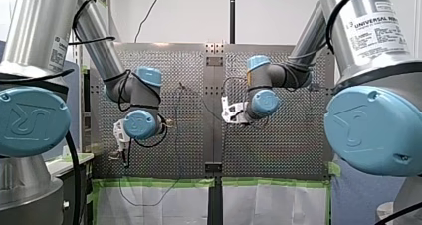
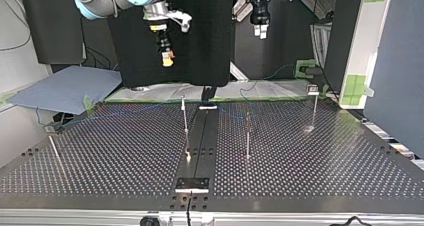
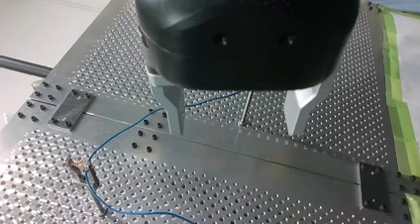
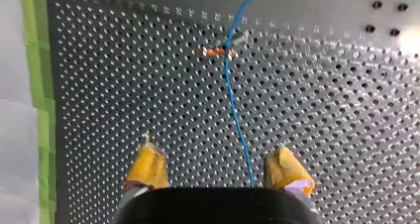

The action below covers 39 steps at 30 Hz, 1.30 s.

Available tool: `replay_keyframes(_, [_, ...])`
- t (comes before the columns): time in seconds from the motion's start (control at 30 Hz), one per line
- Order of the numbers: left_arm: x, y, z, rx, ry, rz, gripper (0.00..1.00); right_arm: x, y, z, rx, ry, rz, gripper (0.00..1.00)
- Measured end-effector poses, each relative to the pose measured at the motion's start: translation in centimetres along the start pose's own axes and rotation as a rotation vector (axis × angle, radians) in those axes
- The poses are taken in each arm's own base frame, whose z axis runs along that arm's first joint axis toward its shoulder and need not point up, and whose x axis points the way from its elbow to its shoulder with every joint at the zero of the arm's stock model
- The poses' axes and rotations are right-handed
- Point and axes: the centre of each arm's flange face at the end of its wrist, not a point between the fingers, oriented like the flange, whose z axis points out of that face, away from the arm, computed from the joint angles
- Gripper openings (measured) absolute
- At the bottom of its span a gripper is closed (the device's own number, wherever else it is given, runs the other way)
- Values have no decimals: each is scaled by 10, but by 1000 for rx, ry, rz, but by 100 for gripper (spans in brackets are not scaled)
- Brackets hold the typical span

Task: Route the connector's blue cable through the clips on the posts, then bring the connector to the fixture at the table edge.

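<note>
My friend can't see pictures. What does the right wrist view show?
My right gripper hovers open over the perforated table, its yellow-padded fingers either side of the blue cable. Ahead of it the cable passes an orange clip.

In the top view the bench carries a rail-side post, a second post at its 3 o'clock, a corner post further toward 2 o'clock and a leaning post far at 9 o'clock, with broad bare lanes between them. Ahead of my left pincer, a thin post stands between the spread fingers, and the blue cable trails toward 8 o'clock. Beneath my right pincer, pads apart, that cable runs to 12 o'clock toward a clip, with bare bench at 3 and 9 o'clock.
</note>
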Motion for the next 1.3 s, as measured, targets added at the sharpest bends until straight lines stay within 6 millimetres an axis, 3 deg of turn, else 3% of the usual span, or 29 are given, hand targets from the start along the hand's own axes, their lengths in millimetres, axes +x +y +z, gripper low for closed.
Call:
replay_keyframes(0.47, [-3, -4, 4, 1, -9, -6, 100, -3, -42, -21, 81, 43, -11, 100])
replay_keyframes(1.3, [-3, -5, 4, 1, -10, -7, 100, -3, -45, -22, 87, 44, -14, 100])
